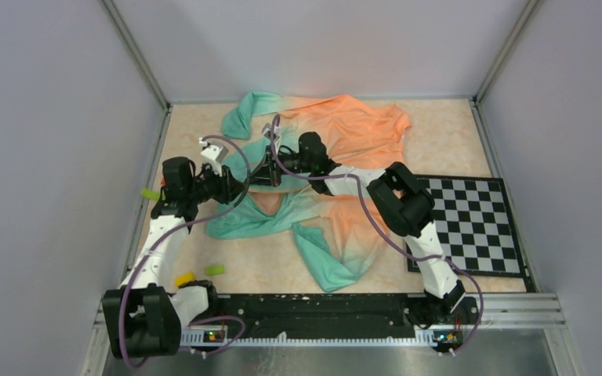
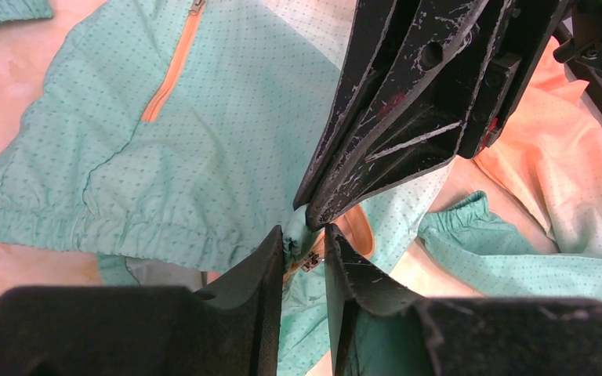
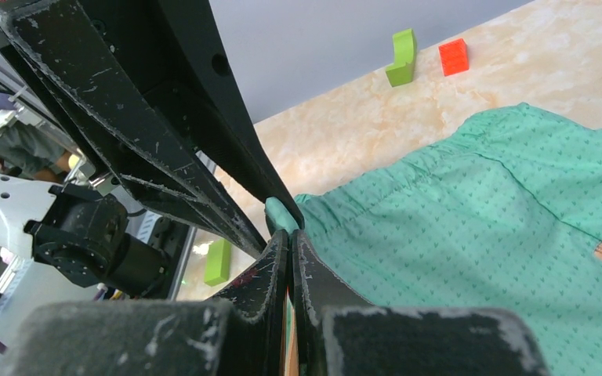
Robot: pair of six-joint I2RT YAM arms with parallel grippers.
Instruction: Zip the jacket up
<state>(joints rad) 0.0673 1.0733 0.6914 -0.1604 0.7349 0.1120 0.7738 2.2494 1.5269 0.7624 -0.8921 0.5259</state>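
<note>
The jacket (image 1: 337, 133), teal fading to orange, lies crumpled across the middle of the table. My two grippers meet tip to tip over its teal part. My left gripper (image 1: 249, 180) is still slightly open around a bunched teal hem corner (image 2: 296, 235), and the zipper slider (image 2: 310, 262) shows just below in the gap. My right gripper (image 1: 270, 174) comes in from the other side, its tips (image 2: 317, 215) touching my left fingers. In the right wrist view my right gripper (image 3: 291, 235) is shut, with a thin orange and teal strip of the jacket's zipper edge between its fingers. An orange pocket zipper (image 2: 168, 74) is closed.
A checkerboard (image 1: 470, 223) lies at the right, partly under the right arm. Small green (image 1: 215, 269) and yellow (image 1: 183, 277) blocks lie near the left arm's base. A green block (image 3: 401, 56) and a red block (image 3: 453, 56) sit by the wall. Walls enclose the table.
</note>
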